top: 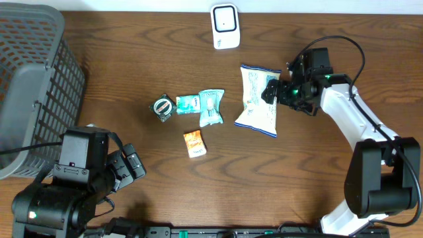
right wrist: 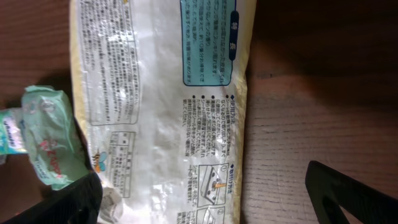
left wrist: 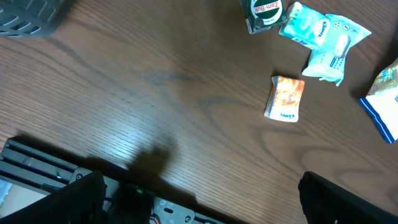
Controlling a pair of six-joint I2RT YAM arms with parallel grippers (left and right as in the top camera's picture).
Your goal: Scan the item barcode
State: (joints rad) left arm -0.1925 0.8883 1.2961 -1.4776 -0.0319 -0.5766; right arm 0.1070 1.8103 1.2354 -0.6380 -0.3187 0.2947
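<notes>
We see the snack bag (top: 258, 100) lying flat on the table (top: 317, 198), right of centre, below and slightly right of the white scanner (top: 225, 26) that stands at the far edge. The two are apart. In the right wrist view the bag's pale face with printed text panels is turned up.

The right end effector (top: 273, 91) hangs over the bag's right edge. Its fingers (right wrist: 348, 193) are spread wide, one over the bag's left margin and the other out over bare wood. It is released and grips nothing.

The left end effector (top: 132, 165) sits near the lower left corner, well apart from the bag. In its wrist view the dark fingers (left wrist: 68, 199) are also spread wide with only table between them, so it is released too.

Left of the bag we see a large green packet (top: 211, 108), then a small green packet (top: 187, 103) touching it, then a small dark box. An orange packet (top: 194, 143) lies on its own just below them. A grey basket (top: 33, 73) fills the upper left corner.
</notes>
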